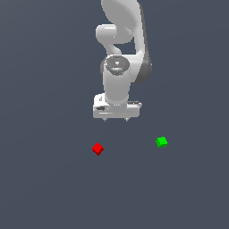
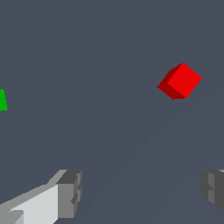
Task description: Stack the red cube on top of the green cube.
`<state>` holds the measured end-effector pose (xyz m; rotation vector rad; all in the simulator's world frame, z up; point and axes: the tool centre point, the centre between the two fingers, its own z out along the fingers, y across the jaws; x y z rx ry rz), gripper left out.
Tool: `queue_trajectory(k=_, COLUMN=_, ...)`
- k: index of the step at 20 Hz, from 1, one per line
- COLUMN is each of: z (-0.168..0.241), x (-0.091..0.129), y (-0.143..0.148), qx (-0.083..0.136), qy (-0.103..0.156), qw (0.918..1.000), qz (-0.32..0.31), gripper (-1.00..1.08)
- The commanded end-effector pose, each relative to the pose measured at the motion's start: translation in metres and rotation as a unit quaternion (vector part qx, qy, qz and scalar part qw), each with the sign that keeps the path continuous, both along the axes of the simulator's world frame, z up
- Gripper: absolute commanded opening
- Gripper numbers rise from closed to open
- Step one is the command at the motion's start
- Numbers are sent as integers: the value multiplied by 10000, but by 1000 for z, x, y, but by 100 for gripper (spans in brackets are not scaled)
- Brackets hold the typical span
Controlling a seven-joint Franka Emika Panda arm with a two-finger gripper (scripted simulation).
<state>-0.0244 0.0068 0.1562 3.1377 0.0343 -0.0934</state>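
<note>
The white arm (image 1: 120, 53) reaches down over a plain dark grey floor (image 1: 49, 179), and its gripper (image 1: 116, 120) points straight down with the jaws spread wide and nothing between them. In the exterior view only the two short fingertips (image 1: 105, 120) show beneath the pale hand body, well apart from each other. In the wrist view the two grey finger pads (image 2: 70, 192) stand at opposite edges of the picture, with bare floor filling the wide gap between them. The red cube (image 1: 98, 149) lies on the floor apart from the gripper, touching neither finger; in the exterior view it sits below the gripper and slightly toward the exterior view's left of it. It is turned so that a corner faces the camera, and the wrist view shows the red cube (image 2: 180, 81) the same way, rotated out of line with the fingers and not between them. The green cube (image 1: 162, 142) rests on the floor farther from the gripper, off toward the exterior view's right, well apart from the red one. In the wrist view just a sliver of the green cube (image 2: 2, 100) shows at the picture's edge.
</note>
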Motion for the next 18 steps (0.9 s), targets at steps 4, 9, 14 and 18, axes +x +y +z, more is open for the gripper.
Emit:
queue_trajectory(k=4, z=-1, x=1, y=-1, qx=-1, qy=-4, qw=10000, qz=-41, gripper=100)
queue_trajectory(k=9, z=-9, x=11, y=-6, qx=-10, qy=-27, qw=9996, qz=-294, gripper=100)
queue_trajectory(k=14, z=-23, x=28, y=-17, qx=-26, qy=-73, qw=9968, qz=-795, gripper=100)
queue_trajectory(k=18, z=-39, x=47, y=-32, qx=-43, qy=-128, qw=9903, qz=-1386, gripper=100)
